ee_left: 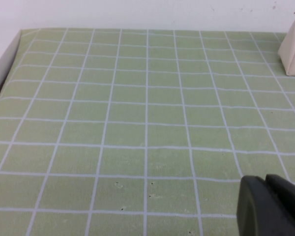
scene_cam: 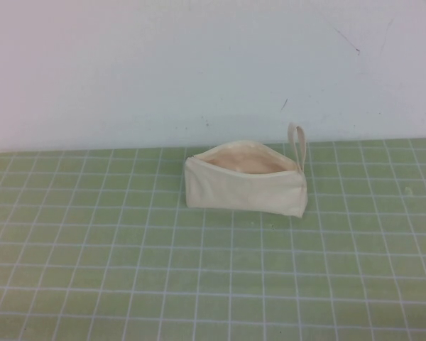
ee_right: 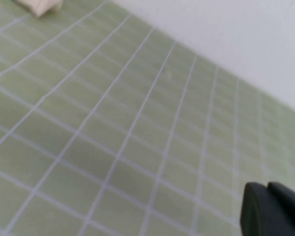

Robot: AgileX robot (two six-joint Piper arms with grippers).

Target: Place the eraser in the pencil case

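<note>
The cream-white pencil case lies on the green grid mat near the back wall. Its zip is open, showing the peach lining, and its loop strap stands up at its right end. The eraser shows in no view. Neither arm appears in the high view. In the left wrist view my left gripper hangs low over bare mat, its dark fingers pressed together and empty, with a corner of the case far off. My right gripper is likewise shut over bare mat, with the case at the frame's edge.
The green mat with white grid lines covers the table up to a white wall at the back. In the left wrist view the mat's edge meets a pale rim.
</note>
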